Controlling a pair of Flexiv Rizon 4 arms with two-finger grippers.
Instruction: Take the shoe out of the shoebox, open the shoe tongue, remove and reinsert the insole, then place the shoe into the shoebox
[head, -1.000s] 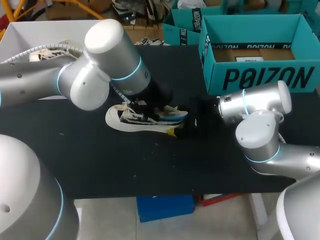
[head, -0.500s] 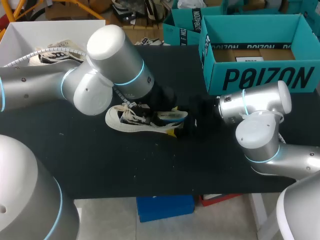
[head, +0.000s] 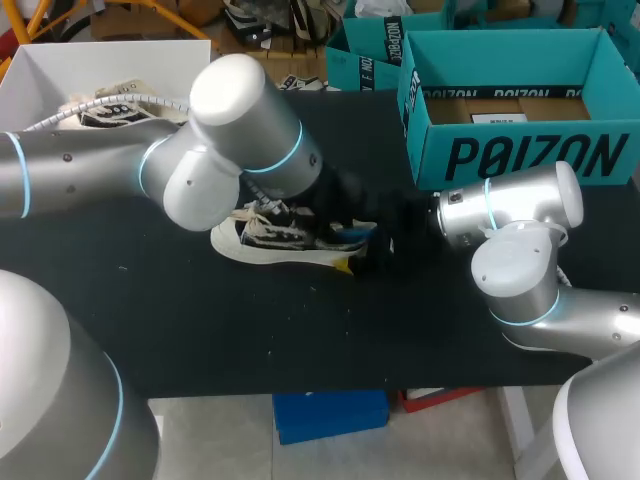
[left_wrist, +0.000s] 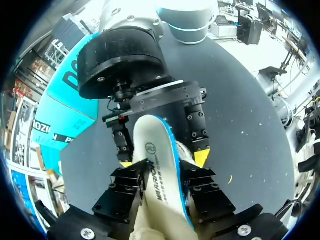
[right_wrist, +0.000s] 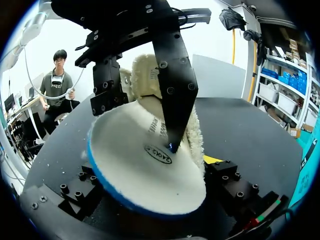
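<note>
The shoe (head: 270, 235) stands on its sole near the middle of the black table (head: 200, 330), toe to the left and heel to the right, outside the teal shoebox (head: 520, 155), which is set open at the far right. The heel is clamped from two sides by the right gripper (right_wrist: 152, 175), its fingers kept fairly wide around the fleecy lining. The white, blue-edged insole (right_wrist: 145, 170) is raised out of the shoe's opening and is pinched narrowly by the left gripper (left_wrist: 164, 172), one finger pressed on its printed face and the other set behind it. In the head view the left gripper is hidden by its own arm above the shoe.
</note>
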